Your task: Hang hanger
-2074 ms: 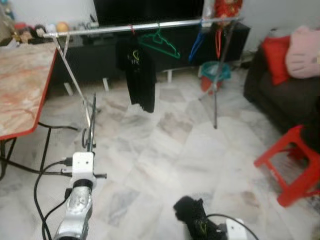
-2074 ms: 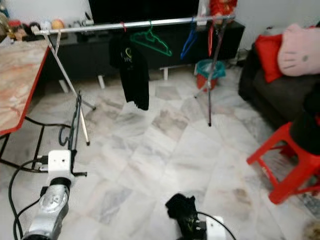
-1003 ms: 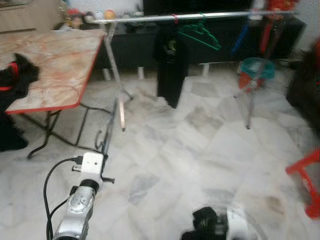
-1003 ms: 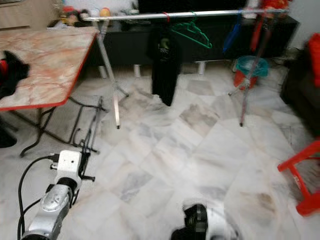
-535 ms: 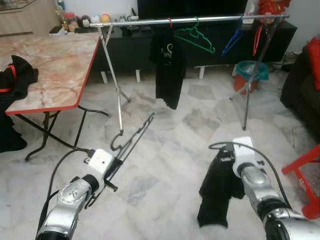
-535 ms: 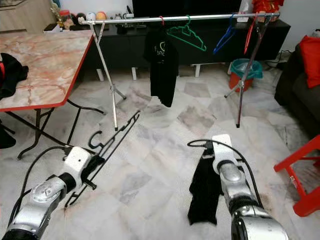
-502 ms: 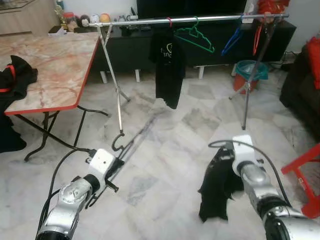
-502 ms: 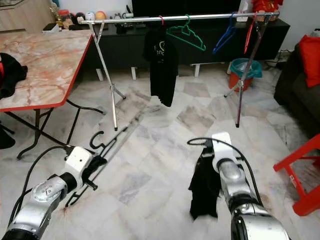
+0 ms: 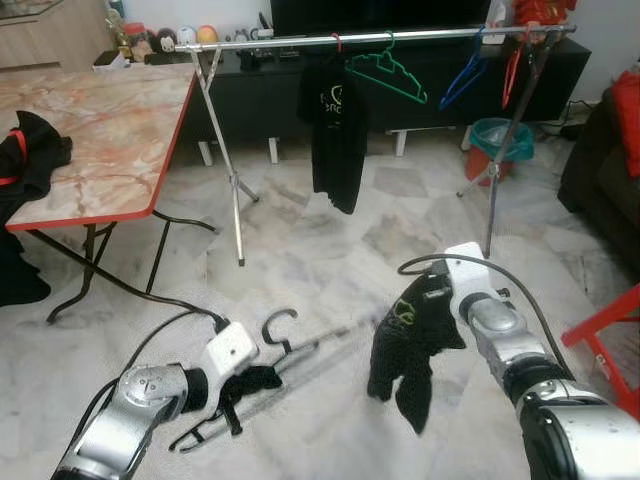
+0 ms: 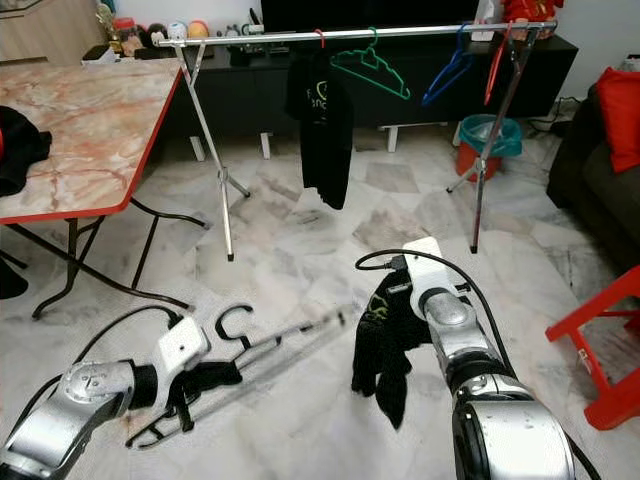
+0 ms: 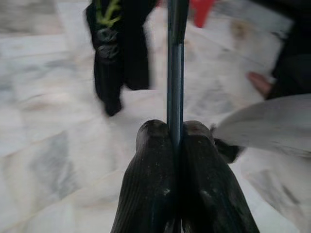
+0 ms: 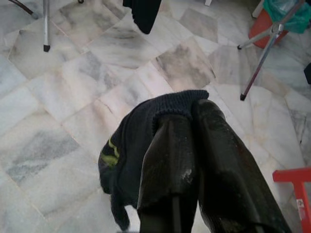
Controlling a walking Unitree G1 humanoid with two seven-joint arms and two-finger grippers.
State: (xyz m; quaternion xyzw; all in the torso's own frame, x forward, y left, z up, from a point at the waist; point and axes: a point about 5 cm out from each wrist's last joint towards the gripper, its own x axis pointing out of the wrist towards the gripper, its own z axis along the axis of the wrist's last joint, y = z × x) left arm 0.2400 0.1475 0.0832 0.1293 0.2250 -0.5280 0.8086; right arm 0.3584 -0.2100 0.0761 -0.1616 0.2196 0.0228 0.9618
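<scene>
Left gripper point(image 9: 232, 388) pinched shut on black hanger point(image 9: 285, 352) held low over the floor, right gripper point(image 9: 447, 298) clamped on dangling black shirt point(image 9: 405, 345), both well short of distant clothes rail point(image 9: 300, 40); hanging apparently undone.

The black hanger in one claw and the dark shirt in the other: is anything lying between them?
Nothing: in the left eye view, only bare marble floor separates the black hanger in the left gripper from the dark shirt in the right gripper.

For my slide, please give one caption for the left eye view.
Left claw grips a black hanger, right claw grips a black shirt, facing the rack.
</scene>
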